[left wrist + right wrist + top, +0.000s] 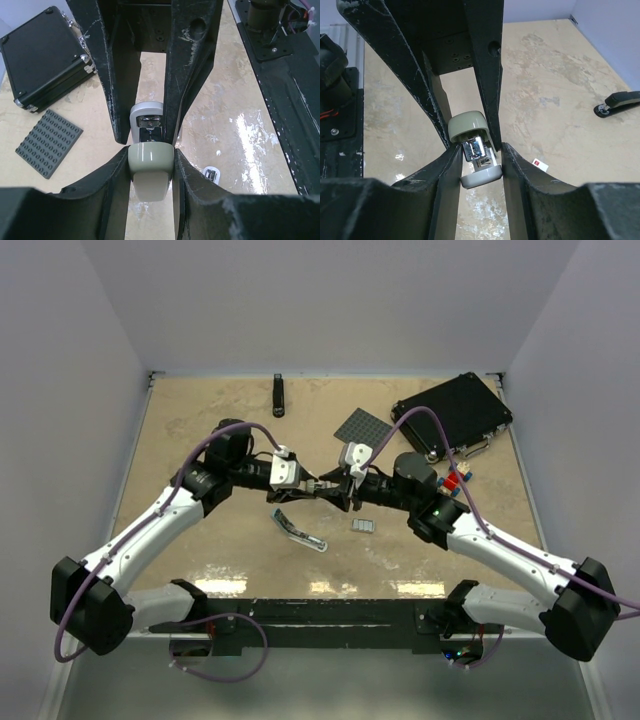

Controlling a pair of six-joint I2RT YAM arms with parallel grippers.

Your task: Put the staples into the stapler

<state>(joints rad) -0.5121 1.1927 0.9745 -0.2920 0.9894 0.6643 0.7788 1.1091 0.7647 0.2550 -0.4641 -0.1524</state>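
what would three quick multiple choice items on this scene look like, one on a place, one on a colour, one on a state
1. Where is the slim black stapler?
A. by the far edge of the table
B. between the fingers
C. in a drawer

2. What colour is the flat studded baseplate?
A. red
B. dark grey
C. white

3. How is the small grey-green stapler with silvery metal inside?
A. lying flat on the table
B. held in the air by the left fingers and right fingers
C. standing on a shelf

Answers:
1 A, the top view shows it at the far edge.
2 B, it looks dark grey from above.
3 B, both wrist views show fingers pressed on its sides.
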